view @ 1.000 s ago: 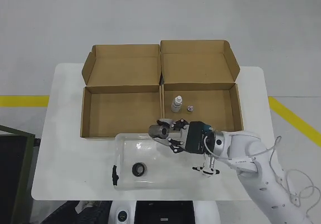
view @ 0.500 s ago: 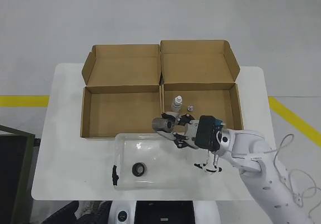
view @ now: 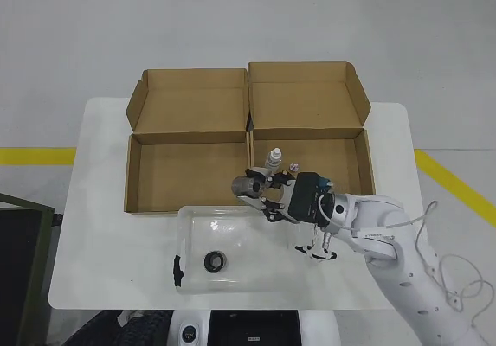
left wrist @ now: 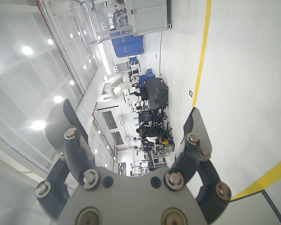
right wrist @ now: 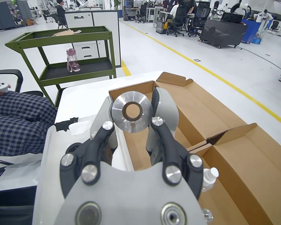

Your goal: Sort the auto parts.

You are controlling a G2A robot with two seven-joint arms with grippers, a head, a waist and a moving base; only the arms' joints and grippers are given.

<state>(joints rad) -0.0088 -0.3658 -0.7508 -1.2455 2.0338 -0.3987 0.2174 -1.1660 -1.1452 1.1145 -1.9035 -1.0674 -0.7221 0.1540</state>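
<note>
Metal bushing (right wrist: 132, 114), a short silver cylinder with a round bore, is clamped between the jaws of the right gripper (view: 249, 185). It is held in the air just beyond the far edge of the clear tray (view: 196, 238), over the near corner of the left cardboard box (view: 187, 177), close to where that box meets the right cardboard box (view: 338, 169). Both boxes are set side by side on the white worktop (view: 100, 225) directly beyond the tray, with their lids folded back. In the right box a small white bottle (view: 273, 159) is stood upright, and a small silver piece (view: 295, 166) is laid just beside it. Inside the tray a black ring (view: 216, 260) is seen, and a black strip (view: 177, 271) is seen at the tray's edge. A small black-and-white part (view: 317, 253) seen under the right arm belongs to the arm itself. The jaws of the left gripper (left wrist: 131, 111) are spread apart and pointed out at the hall.
</note>
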